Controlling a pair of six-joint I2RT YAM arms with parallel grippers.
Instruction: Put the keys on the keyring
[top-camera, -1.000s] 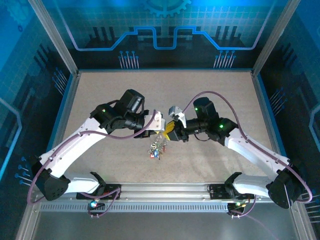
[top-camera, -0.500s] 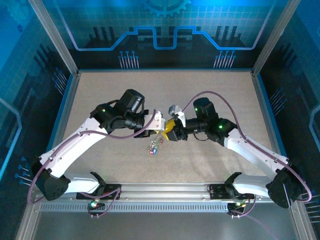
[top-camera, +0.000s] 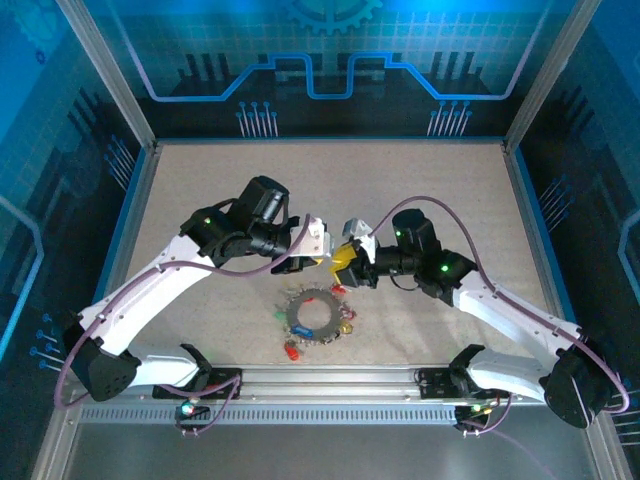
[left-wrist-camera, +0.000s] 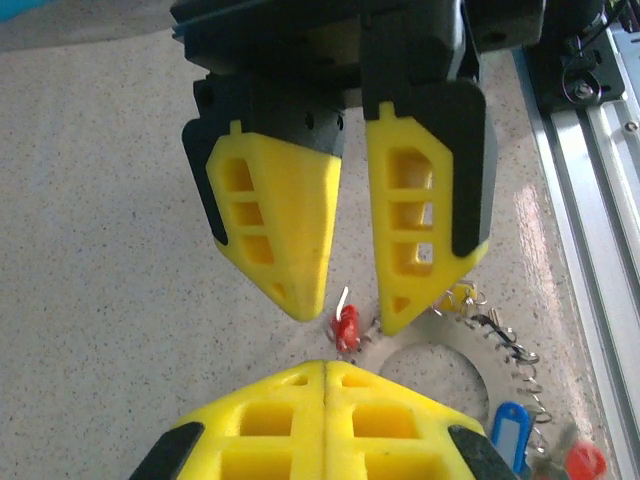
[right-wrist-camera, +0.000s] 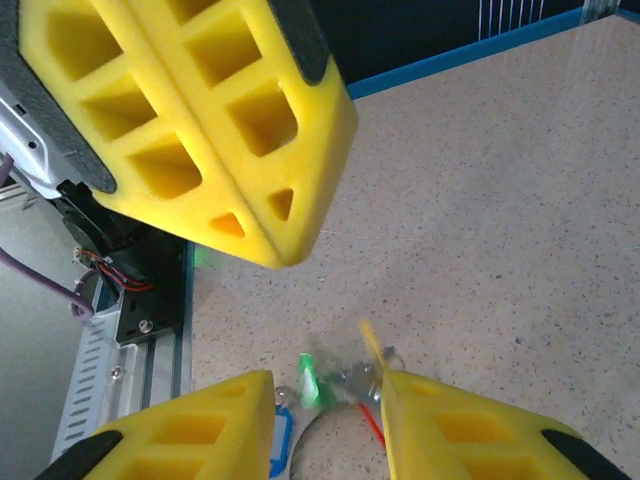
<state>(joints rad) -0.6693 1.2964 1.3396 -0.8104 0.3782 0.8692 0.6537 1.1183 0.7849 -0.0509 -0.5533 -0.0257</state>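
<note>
Above the table (top-camera: 200, 190) my left gripper (left-wrist-camera: 325, 365) is pinched shut, facing my right gripper (right-wrist-camera: 325, 400), whose jaws stand apart. The keyring (left-wrist-camera: 465, 340) lies flat at the overhead frame's lower centre, with keys (left-wrist-camera: 508, 428) fringing its rim.

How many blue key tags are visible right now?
1. The blue tag lies at the rim of the keyring, on its side toward the arm bases. The other tags are small and bunched around the ring, so another blue one may be hidden.
</note>
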